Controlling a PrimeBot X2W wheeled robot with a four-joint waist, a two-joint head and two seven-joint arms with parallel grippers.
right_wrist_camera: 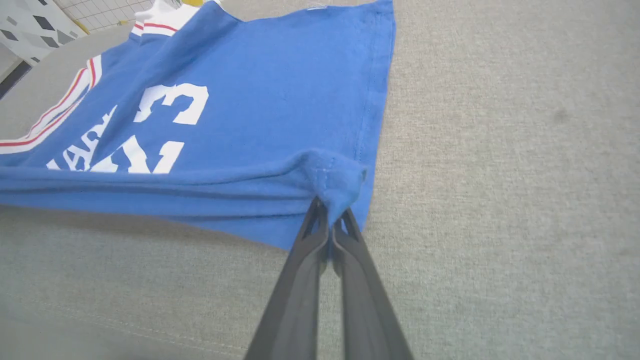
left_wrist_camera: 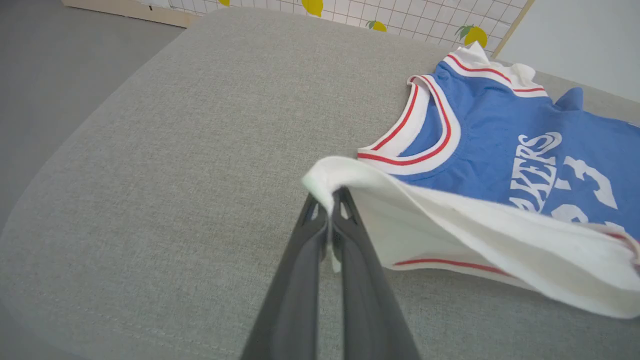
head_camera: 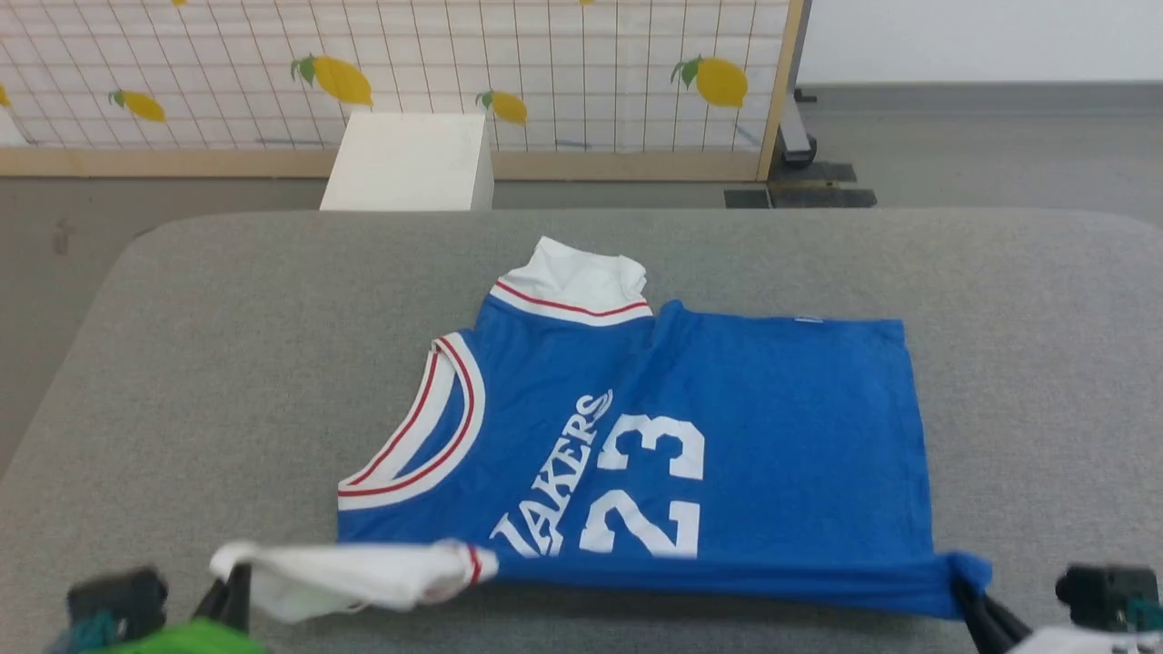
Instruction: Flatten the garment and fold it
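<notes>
So, your royal-blue jersey T-shirt with white sleeves [head_camera: 745, 409] lies mid-frame on the grey fabric pad [head_camera: 227, 345], roughly flat, and I'd say nothing is folded over yet. Your left gripper [left_wrist_camera: 330, 202] is clamped shut on its lower-left white sleeve, and your right gripper [right_wrist_camera: 331, 215] on the lower-right blue hem corner. The upper sleeve is bunched, and the start of the lettering is hidden.

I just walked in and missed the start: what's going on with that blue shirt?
The robot is working a blue jersey on a grey padded surface. Its left gripper is shut on the white sleeve, its right gripper on a blue hem corner, holding the near edge stretched between them. The rest lies flat, number 23 up.
</notes>
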